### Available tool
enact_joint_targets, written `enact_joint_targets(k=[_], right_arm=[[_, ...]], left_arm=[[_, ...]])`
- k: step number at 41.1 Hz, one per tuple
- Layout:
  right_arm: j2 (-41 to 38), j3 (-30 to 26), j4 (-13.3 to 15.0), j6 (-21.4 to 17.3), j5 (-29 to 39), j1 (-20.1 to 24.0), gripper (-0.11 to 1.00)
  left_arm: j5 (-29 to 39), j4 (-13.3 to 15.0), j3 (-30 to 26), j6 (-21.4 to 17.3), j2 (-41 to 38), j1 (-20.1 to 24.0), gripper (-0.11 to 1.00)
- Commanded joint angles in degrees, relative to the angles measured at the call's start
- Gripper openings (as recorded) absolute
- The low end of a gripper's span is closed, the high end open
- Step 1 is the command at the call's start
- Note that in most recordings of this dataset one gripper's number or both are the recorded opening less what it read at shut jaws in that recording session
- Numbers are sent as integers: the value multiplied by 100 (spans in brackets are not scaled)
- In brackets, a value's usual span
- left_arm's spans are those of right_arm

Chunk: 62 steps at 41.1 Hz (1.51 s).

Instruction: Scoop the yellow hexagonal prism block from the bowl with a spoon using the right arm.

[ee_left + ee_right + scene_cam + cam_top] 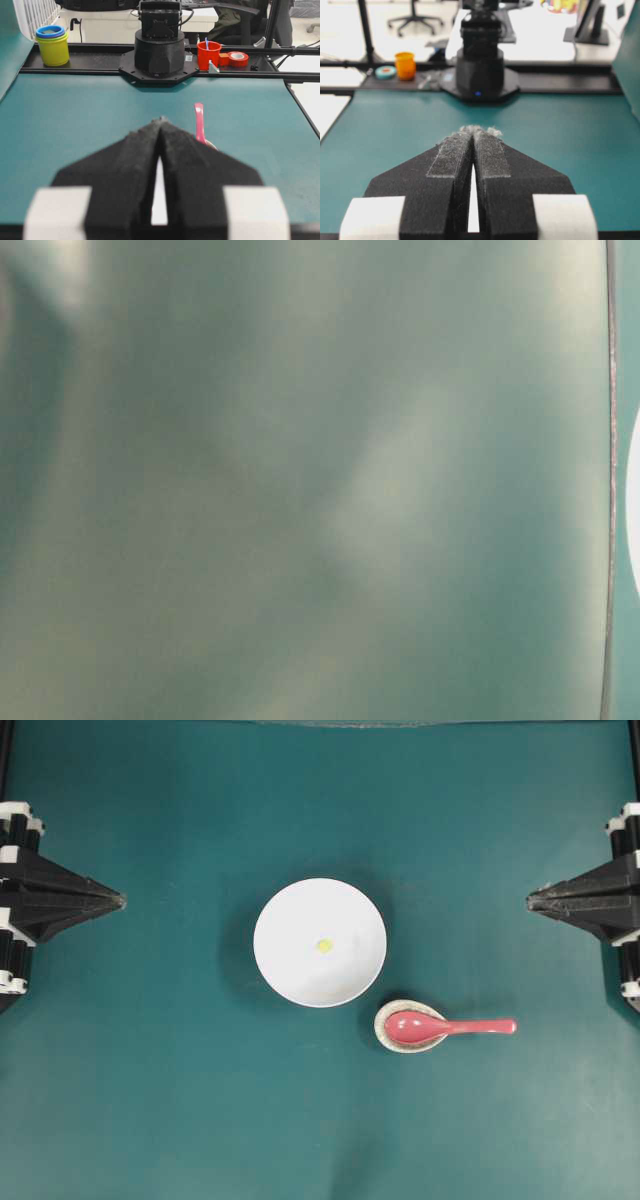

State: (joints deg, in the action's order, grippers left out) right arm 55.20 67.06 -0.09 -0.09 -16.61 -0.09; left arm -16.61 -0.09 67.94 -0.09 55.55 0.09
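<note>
**Claws shut at either edge, block waits in bowl**

Table (140,1100), covered in plain teal, fills the overhead view, with both arms parked at its far sides and nothing standing between them and the dishes in the middle. Left claw (120,901) points inward from the left edge with its black fingers pressed together to a point; its own wrist view shows the two pads meeting at the tip. Right claw (531,901) mirrors it from the right edge, likewise closed on nothing, the fuzzy strips on its fingers touching at the front. Each wrist camera looks across the table at the opposite arm's black base (159,55), beyond which sit a yellow cup (52,46), a red cup (207,55) and a roll of red tape (238,58) on one side, and an orange cup (405,65) with a teal tape roll (385,72) on the other.

Bowl (320,942), white and glossy, sits at the table's centre, well apart from both claws. Just beside it, toward the lower right, a small speckled dish (398,1038) carries the scoop of the pink-red spoon (450,1027), whose handle sticks out to the right toward the right arm's side. Yellow hexagonal prism block (323,945) lies alone at the bottom of the bowl, near its middle. The table-level view is a blurred teal wash, showing only a sliver of white at its right edge.
</note>
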Motion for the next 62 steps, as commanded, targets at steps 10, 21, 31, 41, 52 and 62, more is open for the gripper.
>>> enact_joint_targets(k=[10, 21, 31, 41, 52, 62], right_arm=[[-18, -158, -9, -35, 149, -35, -1], [-26, -167, -44, -44, 149, -35, -1], [-35, -149, -62, -53, 167, -35, 3], [-88, -132, -105, -53, 316, -26, 29], [-369, -70, -220, -62, 316, 9, 54], [-949, 0, -439, -62, 264, 167, 54]], left_arm=[[-26, -53, -176, -9, -70, 9, 0], [-9, -53, -176, -9, -70, 9, 0], [-18, -44, -176, -9, -79, 9, 0], [-9, -53, -176, -9, -79, 9, 0], [-18, -53, -167, -9, -79, 9, 0], [-18, -53, -167, 18, -79, 9, 0]])
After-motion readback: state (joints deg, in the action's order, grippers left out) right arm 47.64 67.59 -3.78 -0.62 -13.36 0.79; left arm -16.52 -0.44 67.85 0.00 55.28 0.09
